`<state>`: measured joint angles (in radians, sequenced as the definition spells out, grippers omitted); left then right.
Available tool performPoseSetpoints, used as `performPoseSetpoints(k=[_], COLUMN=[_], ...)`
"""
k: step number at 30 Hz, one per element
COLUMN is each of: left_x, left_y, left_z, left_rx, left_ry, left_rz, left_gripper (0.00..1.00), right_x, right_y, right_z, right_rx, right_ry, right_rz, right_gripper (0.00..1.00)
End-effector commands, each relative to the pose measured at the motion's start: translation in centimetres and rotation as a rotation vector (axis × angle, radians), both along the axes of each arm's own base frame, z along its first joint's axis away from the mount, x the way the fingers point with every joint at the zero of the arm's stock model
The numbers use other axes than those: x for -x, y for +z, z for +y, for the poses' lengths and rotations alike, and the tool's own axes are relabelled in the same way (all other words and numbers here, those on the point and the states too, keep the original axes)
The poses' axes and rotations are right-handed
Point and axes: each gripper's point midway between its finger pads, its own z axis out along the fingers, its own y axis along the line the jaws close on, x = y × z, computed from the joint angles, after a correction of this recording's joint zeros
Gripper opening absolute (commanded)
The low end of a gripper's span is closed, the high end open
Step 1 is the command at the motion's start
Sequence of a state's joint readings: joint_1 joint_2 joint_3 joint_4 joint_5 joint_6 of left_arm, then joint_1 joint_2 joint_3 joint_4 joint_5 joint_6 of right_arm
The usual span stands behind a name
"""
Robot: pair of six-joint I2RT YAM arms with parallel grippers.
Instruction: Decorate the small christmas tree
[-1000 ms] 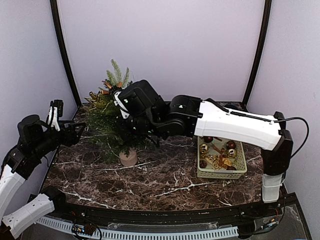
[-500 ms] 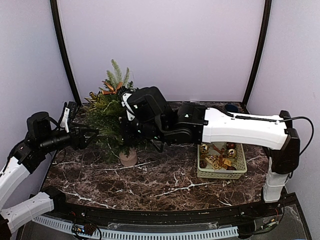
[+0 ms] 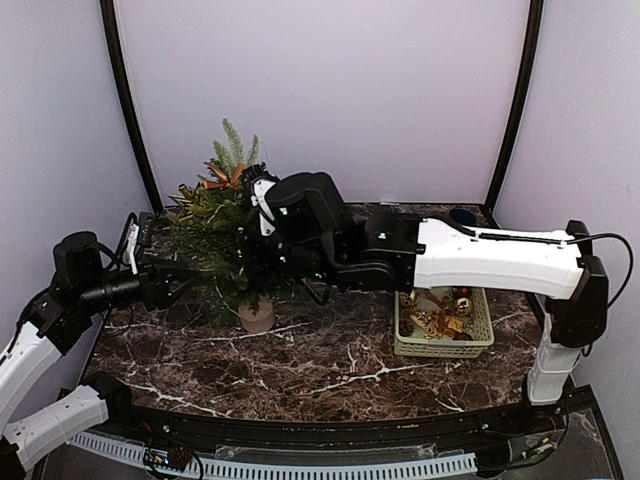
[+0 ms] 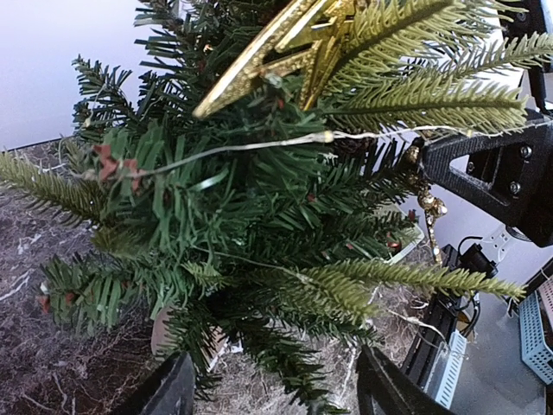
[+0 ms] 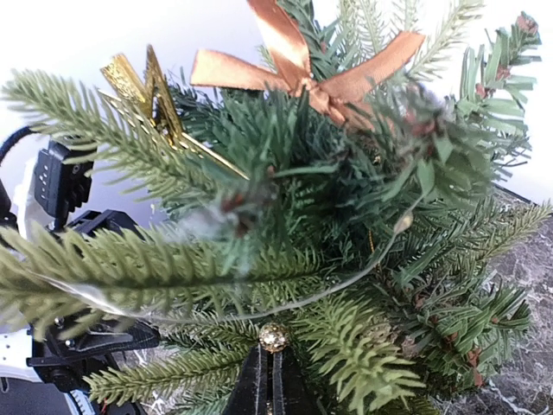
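The small christmas tree (image 3: 215, 235) stands in a beige pot (image 3: 257, 317) at the back left. It carries a gold star (image 4: 276, 43), an orange ribbon bow (image 5: 302, 73) and a thin wire of lights (image 4: 324, 137). My right gripper (image 5: 273, 341) reaches into the branches from the right, shut on a small gold glitter ornament (image 5: 273, 336) at its fingertips. My left gripper (image 4: 276, 398) sits at the tree's left side, open, with low branches between its fingers (image 4: 168, 393).
A green basket (image 3: 442, 351) holding red and gold ornaments stands at the right, partly under the right arm. A dark round object (image 3: 462, 215) lies at the back right. The marble table runs between black corner posts and white walls.
The left arm has swung down and right, bringing its open gripper against the tree's lower left. The right arm has shifted slightly right and stays in the branches.
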<state>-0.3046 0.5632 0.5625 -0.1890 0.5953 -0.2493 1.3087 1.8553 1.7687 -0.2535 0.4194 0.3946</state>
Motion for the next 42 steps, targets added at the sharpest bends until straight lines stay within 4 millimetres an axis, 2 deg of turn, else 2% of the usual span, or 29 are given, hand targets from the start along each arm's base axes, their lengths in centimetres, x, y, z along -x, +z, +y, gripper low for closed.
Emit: performPoseSetpoints(k=[1,7,9,19,25,32,38,42], left_x=[0.5,0.6,0.7,1.0,1.4,1.8,1.9,2.0], left_y=[-0.3,-0.6,-0.6,-1.4,-1.6,-1.6,-1.5,-1.4], left_z=[-0.3,-0.7,-0.8,-1.6,-2.2,-2.5,-2.7,-2.7], left_rx=[0.022,0.024,0.027,0.008,-0.003,-0.01,-0.008,-0.007], left_ry=[-0.03,-0.057,-0.065,-0.092,-0.113,-0.123,-0.13,-0.131], left_rz=[0.025,0.043,0.042,0.069,0.07,0.065,0.06,0.056], left_gripper=[0.65,0.47,0.45,0.42,0.28,0.01,0.0,0.0], right_x=[0.4,0.2,0.2,0.0,-0.7,-1.2,-1.6,-1.5], right_y=[3.7,3.5,3.6,2.4,1.1,-0.7,-2.1,-1.7], right_z=[-0.4,-0.1,0.1,1.5,1.4,1.4,1.8,2.0], right_rx=[-0.109,-0.119,-0.127,-0.11,-0.087,-0.057,-0.022,-0.028], right_ry=[-0.003,-0.013,-0.009,-0.008,-0.054,-0.082,-0.103,-0.097], right_rz=[-0.023,-0.025,-0.024,-0.016,-0.013,-0.007,-0.002,0.0], right_gripper=[0.0,0.0,0.0,0.0,0.0,0.0,0.0,0.05])
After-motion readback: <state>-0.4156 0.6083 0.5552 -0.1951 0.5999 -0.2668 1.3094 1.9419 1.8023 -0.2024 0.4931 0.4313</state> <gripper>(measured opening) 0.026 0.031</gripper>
